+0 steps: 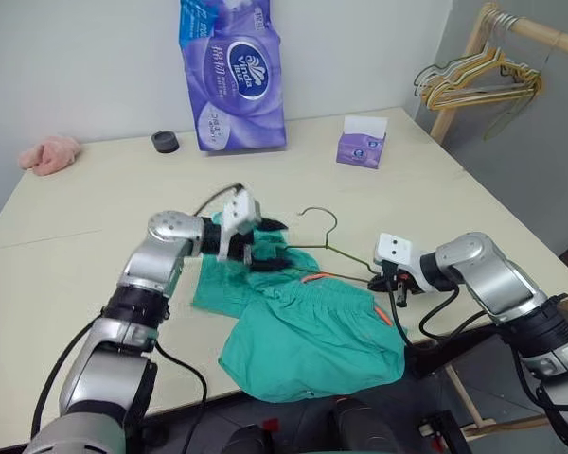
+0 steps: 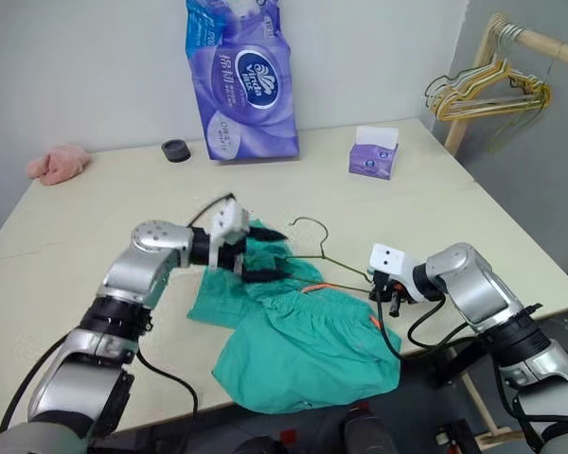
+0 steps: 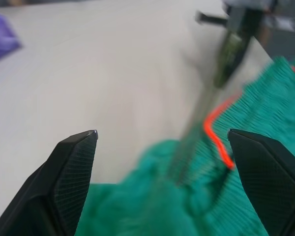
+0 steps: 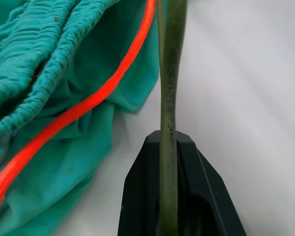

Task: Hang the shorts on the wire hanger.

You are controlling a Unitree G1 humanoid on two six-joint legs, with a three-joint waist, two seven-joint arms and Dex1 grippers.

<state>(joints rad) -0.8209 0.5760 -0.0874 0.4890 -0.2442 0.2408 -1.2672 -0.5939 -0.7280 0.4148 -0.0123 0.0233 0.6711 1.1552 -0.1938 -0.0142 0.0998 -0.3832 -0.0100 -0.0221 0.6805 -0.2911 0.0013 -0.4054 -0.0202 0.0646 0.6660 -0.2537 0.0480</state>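
The right gripper [image 4: 168, 147] is clamped shut on the wire hanger [image 1: 333, 248], its two black fingers pinched on the thin olive wire at the hanger's end nearest the robot's right side, just past the edge of the shorts [image 1: 308, 336]. The left gripper [image 1: 270, 244] hovers over the far left part of the shorts with its fingers spread wide and nothing gripped between them; in the left wrist view the two black fingertips [image 3: 76, 157] stand well apart above the green cloth.

Taking the shorts as the landmark: the hanger lies partly on and partly under their far edge, its long axis running across the table from the left gripper toward the right gripper, roughly along the gathered waistband. Its curved hook rises beyond the shorts, pointing away from the robot toward the back wall. An orange drawstring [image 4: 88, 103] runs along the waistband beside the wire.

The shorts lie crumpled near the front edge of the table [image 1: 95, 199], one part drooping over that edge. Well beyond them stand a purple tissue pack [image 1: 232, 71], a small purple box [image 1: 363, 142] and a dark round lid [image 1: 165, 142]. Far to their left lies a pink cloth [image 1: 49, 154]; far to their right hang yellow and pale green hangers [image 1: 478, 80] on a wooden rack.
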